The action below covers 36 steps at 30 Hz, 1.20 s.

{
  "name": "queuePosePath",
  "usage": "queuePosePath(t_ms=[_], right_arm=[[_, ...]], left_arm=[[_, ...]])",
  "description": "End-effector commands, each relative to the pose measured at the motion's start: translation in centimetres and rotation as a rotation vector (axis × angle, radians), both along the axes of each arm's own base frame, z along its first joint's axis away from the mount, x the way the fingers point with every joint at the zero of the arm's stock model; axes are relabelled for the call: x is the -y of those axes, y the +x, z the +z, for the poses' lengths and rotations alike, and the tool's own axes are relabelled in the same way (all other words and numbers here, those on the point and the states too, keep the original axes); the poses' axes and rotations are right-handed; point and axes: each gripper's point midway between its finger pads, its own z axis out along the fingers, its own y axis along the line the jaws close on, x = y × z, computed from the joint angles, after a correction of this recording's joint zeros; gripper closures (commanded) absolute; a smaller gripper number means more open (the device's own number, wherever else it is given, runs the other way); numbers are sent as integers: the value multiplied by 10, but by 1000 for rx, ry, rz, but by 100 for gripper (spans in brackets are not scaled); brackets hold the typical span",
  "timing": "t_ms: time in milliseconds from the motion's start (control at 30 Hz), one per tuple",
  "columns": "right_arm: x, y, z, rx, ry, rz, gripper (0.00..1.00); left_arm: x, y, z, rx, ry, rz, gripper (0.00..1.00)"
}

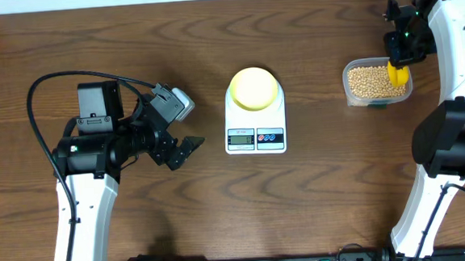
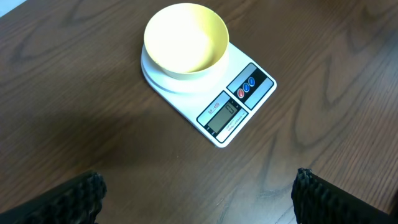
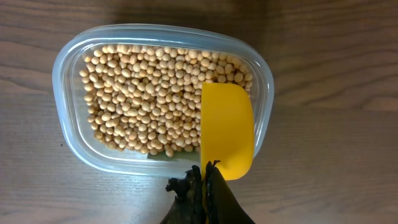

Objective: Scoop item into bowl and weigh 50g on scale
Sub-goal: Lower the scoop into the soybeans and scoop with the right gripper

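Status: early stage. I see no beans transferred.

1. Right gripper (image 3: 205, 182): the jaws are closed down to a narrow gap on the handle end of the yellow scoop (image 3: 227, 134). The scoop bowl projects straight ahead of the jaws. It sits over the near right part of the clear tub (image 3: 68, 59), with the beans (image 3: 143, 93) ahead of the jaws and to their left. The scoop's inner face shows plain yellow, so I judge it to be unloaded. I cannot tell whether its lip touches the beans.

2. Left gripper (image 2: 199, 200): the jaws are spread wide, with one finger (image 2: 68, 196) at each lower corner of the wrist view. They hold nothing. The bowl (image 2: 185, 38) is well ahead of the open jaws, seated on the platform of the scale (image 2: 239, 102). The display and three buttons face the jaws. The bowl interior is bare. I cannot read the display.

3. Done: the bowl is on the scale, and the scoop is in hand at the tub.

4. Left to do, in my judgement:
   - Load the scoop.
   - Carry it across to the bowl.
   - Tip it in.
   - Repeat until the scale reads 50 g.
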Motion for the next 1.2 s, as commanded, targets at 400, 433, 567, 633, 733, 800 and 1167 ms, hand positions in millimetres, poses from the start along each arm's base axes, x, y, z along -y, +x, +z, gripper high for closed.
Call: queuePosePath(t_ms=[400, 433, 567, 633, 733, 800, 1167], right_arm=[[4, -5, -19, -35, -7, 0, 99], [2, -5, -21, -35, 6, 1, 99], [-9, -1, -24, -22, 64, -5, 99], [-13, 0, -27, -17, 88, -4, 99], [-18, 0, -32, -17, 122, -7, 99], [-22, 1, -35, -16, 144, -6, 99], [-51, 4, -33, 9, 351, -10, 99]], left_arm=[[0, 1, 2, 15, -1, -11, 3], [0, 1, 2, 15, -1, -11, 2], [0, 1, 2, 15, -1, -11, 2], [0, 1, 2, 15, -1, -11, 3], [0, 1, 2, 15, -1, -11, 3], [0, 1, 2, 15, -1, -11, 2], [0, 1, 2, 15, -1, -11, 2]])
